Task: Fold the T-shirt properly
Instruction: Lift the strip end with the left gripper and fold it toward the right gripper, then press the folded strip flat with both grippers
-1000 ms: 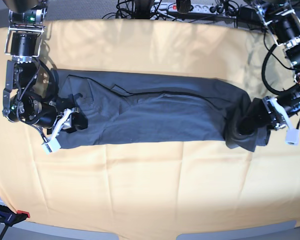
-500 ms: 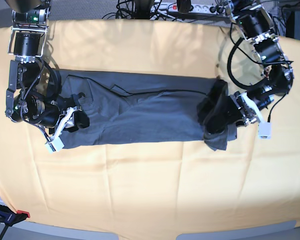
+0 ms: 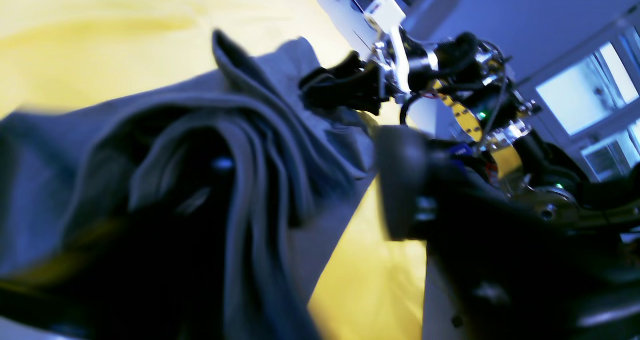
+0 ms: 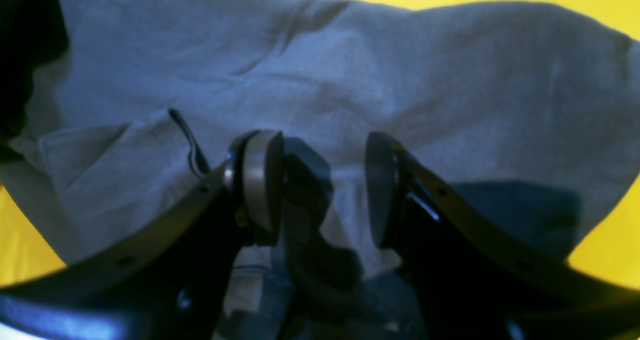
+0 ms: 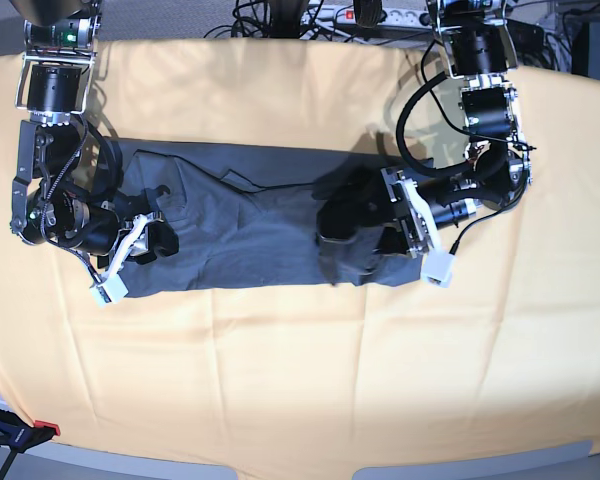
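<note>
T-shirt [image 5: 250, 225] lying across yellow cloth [image 5: 280, 380], its 3 o'clock end now carried over toward centre. Left gripper [image 5: 355, 235] spreading, releasing fold. Right gripper [image 4: 320, 190] half-spread, hovering above 9 o'clock end. Widthwise fold nearly laid.

yellow-orange cloth [image 5: 280, 380] over the table, dark grey t-shirt [image 5: 250, 235] flat on top

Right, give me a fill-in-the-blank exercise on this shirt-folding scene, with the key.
1. The T-shirt lies on a cloth coloured ____.
2. The right gripper has its pads hovering above the ____.
3. The shirt end nearest the left gripper is ____ over the middle.

Missing words: yellow-orange; T-shirt; folded
</note>
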Robot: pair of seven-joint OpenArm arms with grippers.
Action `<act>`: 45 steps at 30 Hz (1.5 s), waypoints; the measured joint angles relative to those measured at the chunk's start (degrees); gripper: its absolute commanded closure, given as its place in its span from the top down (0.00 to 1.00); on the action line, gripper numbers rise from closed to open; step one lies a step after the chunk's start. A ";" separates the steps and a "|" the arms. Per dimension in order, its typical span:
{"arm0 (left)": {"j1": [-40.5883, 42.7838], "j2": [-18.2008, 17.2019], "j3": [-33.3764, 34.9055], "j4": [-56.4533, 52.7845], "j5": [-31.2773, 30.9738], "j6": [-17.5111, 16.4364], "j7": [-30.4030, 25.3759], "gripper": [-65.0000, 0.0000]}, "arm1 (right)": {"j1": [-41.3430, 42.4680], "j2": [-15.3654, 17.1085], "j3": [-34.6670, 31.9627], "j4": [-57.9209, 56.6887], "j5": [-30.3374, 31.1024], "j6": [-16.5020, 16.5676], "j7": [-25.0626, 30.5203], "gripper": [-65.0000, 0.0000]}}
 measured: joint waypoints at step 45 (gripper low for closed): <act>2.27 -2.08 -0.11 0.02 40.61 6.12 -19.28 0.00 | -4.94 7.67 0.92 0.85 -1.79 -17.62 -3.10 0.56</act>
